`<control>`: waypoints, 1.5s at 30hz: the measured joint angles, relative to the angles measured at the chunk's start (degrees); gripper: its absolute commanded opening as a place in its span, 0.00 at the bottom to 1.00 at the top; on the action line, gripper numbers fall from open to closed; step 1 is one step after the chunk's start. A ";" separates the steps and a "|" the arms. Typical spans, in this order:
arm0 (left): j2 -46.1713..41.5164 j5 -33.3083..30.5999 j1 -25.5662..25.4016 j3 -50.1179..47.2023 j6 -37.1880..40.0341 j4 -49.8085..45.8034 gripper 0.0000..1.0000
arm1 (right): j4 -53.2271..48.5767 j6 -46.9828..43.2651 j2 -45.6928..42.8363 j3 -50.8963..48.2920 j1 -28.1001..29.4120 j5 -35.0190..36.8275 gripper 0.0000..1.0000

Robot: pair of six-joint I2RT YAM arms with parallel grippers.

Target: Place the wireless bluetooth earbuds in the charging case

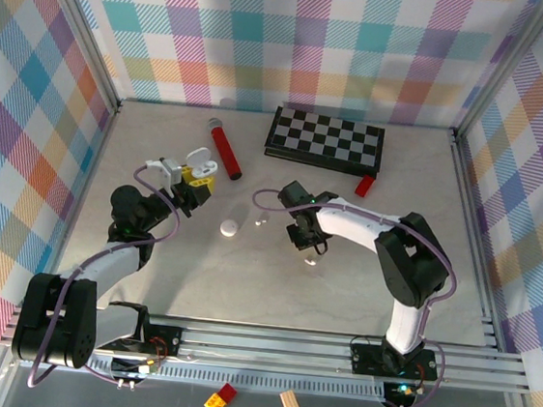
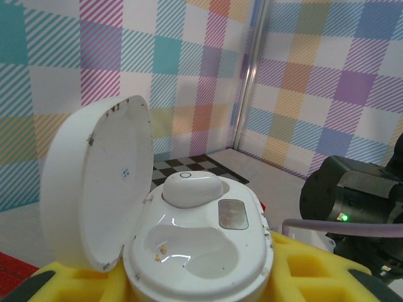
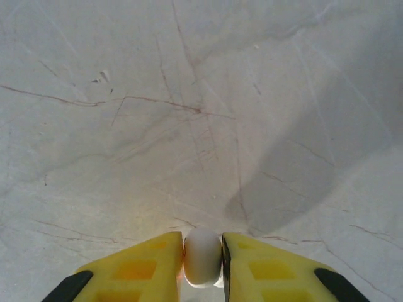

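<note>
**Two Arms, One Open Case**

At the left of the table (image 1: 359, 291), the left gripper (image 2: 196, 280) is clamping the white charging case (image 2: 252, 242) between its yellow fingers (image 2: 60, 283), and the lid (image 2: 94, 189) is standing open. One seated earbud (image 2: 189, 187) is resting in the far well, while the near well (image 2: 208, 258) is showing only its glossy floor and a tiny tan speck. A small blue mark (image 2: 126, 171) is sitting on the inside of the lid, too small to read. A grey rectangular patch (image 2: 233, 214) beside the seated earbud is carrying nothing legible either.

Mid-table, well apart from the case, the right gripper (image 3: 203, 248) is pinching a white earbud (image 3: 203, 261) between its yellow pads (image 3: 151, 267), just above the marbled surface. Only the bud's rounded end is showing. The rest is hiding between the pads and running off the bottom edge of the right wrist view.

From above, a small white oval thing (image 1: 228, 227) is lying between the two arms, and what it is cannot be told. Along the back, a chessboard (image 1: 325, 136), a red cylinder (image 1: 226, 152) and a red block (image 1: 365, 185) are lying unmarked.
</note>
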 measured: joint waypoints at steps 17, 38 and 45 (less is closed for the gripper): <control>-0.02 -0.07 0.00 -0.11 1.07 -0.07 0.38 | -5.95 -0.76 3.54 5.64 3.93 8.66 0.35; -0.50 -0.07 0.00 -0.11 1.09 -0.11 0.38 | -9.88 -2.27 8.24 7.30 5.84 15.30 0.27; -0.50 -0.04 0.00 -0.11 1.09 -0.11 0.38 | -9.84 -3.15 8.24 7.30 5.84 15.91 0.20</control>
